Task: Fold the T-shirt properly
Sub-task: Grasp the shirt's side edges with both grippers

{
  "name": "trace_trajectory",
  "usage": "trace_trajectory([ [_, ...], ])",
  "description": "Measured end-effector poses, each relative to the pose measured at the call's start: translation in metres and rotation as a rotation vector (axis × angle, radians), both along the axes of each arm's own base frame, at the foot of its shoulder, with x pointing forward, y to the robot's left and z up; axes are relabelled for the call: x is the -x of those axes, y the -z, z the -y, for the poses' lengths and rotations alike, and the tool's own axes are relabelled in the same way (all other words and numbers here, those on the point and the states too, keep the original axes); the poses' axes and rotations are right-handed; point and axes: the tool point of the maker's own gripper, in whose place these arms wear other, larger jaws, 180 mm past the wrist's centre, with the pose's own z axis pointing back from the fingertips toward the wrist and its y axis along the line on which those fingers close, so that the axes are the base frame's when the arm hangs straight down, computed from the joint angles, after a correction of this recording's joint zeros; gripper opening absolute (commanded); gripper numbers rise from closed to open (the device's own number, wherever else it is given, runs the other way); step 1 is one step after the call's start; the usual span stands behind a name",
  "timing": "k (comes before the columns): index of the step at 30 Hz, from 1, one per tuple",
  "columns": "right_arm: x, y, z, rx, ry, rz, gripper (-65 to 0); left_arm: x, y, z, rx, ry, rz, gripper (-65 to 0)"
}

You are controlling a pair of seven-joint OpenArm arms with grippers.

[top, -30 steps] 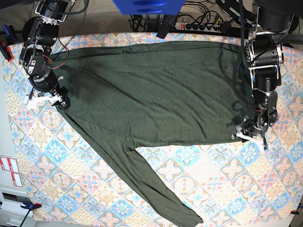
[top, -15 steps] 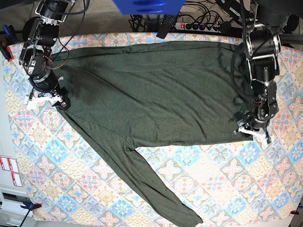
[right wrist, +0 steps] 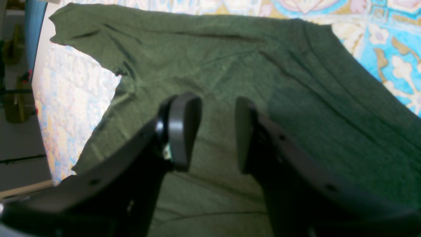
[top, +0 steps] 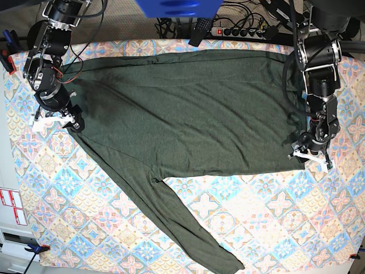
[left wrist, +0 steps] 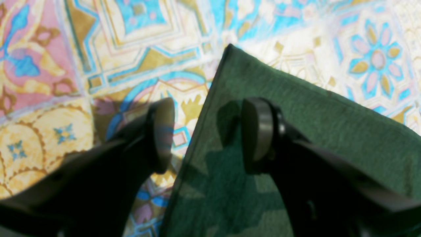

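The T-shirt [top: 188, 108] is a dark olive-green long-sleeved garment spread flat across the patterned table, with one sleeve [top: 182, 222] trailing toward the front edge. In the base view my left gripper [top: 309, 154] hovers at the shirt's lower right hem corner. The left wrist view shows the left gripper [left wrist: 210, 131] open, one fingertip [left wrist: 260, 131] over the fabric corner [left wrist: 296, 125] and the other over bare cloth, with the hem edge running between them. My right gripper [top: 57, 121] is at the shirt's left end. It stands open [right wrist: 212, 131] well above the fabric [right wrist: 230, 65], holding nothing.
A colourful tiled tablecloth [top: 274, 222] covers the table. A power strip and cables [top: 239, 31] lie behind the far edge, beside a blue object [top: 177, 7]. Clamps [top: 7, 57] sit at the left edge.
My left gripper has shifted slightly right and toward the far side along the hem corner, with its arm straightening. The right arm and the shirt have not moved.
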Motion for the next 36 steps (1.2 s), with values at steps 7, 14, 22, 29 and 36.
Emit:
trace_trajectory([
  [7,0.0,0.0,0.0,0.001,0.0,0.0,-43.8,-0.002,0.002,0.006,0.005,0.0,0.003,-33.2],
  [14,0.0,0.0,0.0,0.0,0.0,-0.001,-43.7,-0.01,0.008,0.039,-0.03,0.114,-0.017,-34.0],
  [22,0.0,0.0,0.0,0.001,0.0,0.0,-43.7,-0.014,0.011,0.057,-0.016,0.144,-0.015,-65.0],
  [29,-0.029,-0.019,0.003,0.027,-0.004,0.061,-43.7,-0.014,0.012,0.06,-0.009,0.149,-0.017,-65.0],
  [36,-0.061,-0.021,0.004,0.264,-0.159,0.003,-43.6,0.003,0.006,0.065,-0.037,0.214,-0.005,-65.0],
])
